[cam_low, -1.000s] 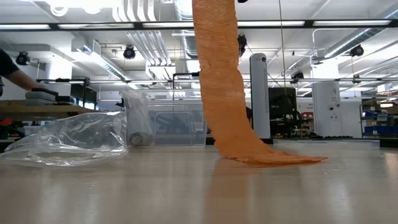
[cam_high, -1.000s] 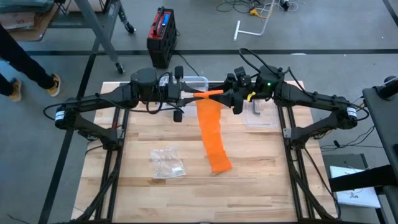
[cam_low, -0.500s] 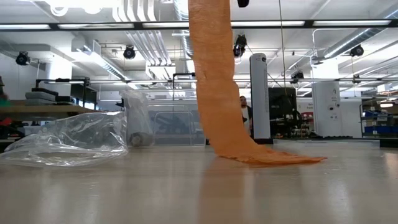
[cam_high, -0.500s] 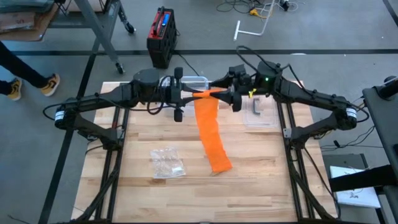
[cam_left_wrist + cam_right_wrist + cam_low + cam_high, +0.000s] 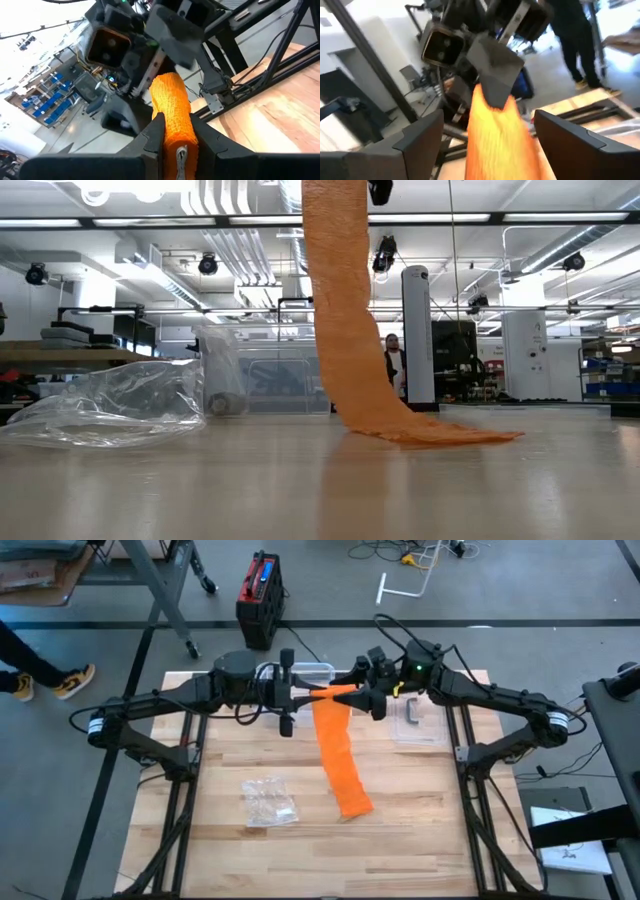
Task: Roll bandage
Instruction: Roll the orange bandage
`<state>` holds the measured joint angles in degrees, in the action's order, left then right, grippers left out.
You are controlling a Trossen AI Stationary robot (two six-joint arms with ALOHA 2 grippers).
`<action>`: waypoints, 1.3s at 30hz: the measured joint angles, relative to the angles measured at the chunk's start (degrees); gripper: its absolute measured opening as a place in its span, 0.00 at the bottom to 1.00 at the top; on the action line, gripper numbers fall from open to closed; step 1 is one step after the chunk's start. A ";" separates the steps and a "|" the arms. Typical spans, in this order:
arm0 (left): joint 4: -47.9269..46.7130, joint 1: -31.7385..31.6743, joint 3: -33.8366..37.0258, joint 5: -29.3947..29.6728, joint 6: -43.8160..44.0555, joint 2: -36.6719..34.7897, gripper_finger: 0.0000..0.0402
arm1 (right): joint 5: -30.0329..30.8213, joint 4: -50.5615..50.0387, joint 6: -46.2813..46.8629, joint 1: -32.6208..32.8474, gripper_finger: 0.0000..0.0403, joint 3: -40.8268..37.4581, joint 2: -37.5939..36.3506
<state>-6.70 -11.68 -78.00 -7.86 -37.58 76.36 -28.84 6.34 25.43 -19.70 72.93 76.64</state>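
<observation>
**Rolled core pinned by left claw, right claw spread around its free end**

Left gripper (image 5: pixel 175 137) is clenched on the orange bandage (image 5: pixel 338 745), held in the air over the table's far middle. The rolled core lies along the line between the two wrists. Right gripper (image 5: pixel 487 132) faces it head-on, fingers spread wide either side of the core's end, not touching it. Judgement: the next regrip depends on that shared axis.

The low view alone shows the tail hanging straight down onto the table (image 5: pixel 420 830), beside a clear plastic bag (image 5: pixel 115 408). The wrist views show the jaw states.
</observation>
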 joint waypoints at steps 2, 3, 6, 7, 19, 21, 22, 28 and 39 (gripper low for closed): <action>0.15 0.00 0.00 0.00 -0.59 0.00 0.13 | -0.11 -0.08 0.94 0.07 0.73 -0.02 0.44; 0.18 0.00 0.00 0.00 -0.90 0.00 0.13 | -0.08 0.14 0.99 0.34 0.73 -0.02 0.72; 0.21 0.00 0.00 0.00 -0.94 0.00 0.13 | 0.06 -0.02 2.40 0.73 0.70 -0.04 0.85; 0.18 0.00 0.00 0.00 -0.97 0.00 0.13 | 0.08 0.20 3.49 0.76 0.69 -0.04 0.85; 0.45 0.02 0.00 0.12 -2.36 0.02 0.13 | 0.76 0.01 4.53 1.29 0.48 0.17 0.83; 0.46 0.05 0.00 0.73 -2.30 0.02 0.13 | 0.79 0.03 3.98 1.31 0.43 0.17 0.83; 0.46 0.07 0.00 0.80 -1.96 0.02 0.13 | 0.79 0.03 3.81 1.29 0.40 0.17 0.82; 0.12 0.04 0.00 1.18 6.56 -0.05 0.20 | 0.72 -0.10 1.26 1.29 0.28 0.17 0.81; -5.21 -0.11 0.02 1.84 31.70 -0.68 0.51 | -0.10 -4.05 -12.11 1.36 0.26 1.78 0.50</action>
<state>-11.91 -11.79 -77.97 -6.02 -5.88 75.68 -28.94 2.29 13.31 -18.35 74.71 77.14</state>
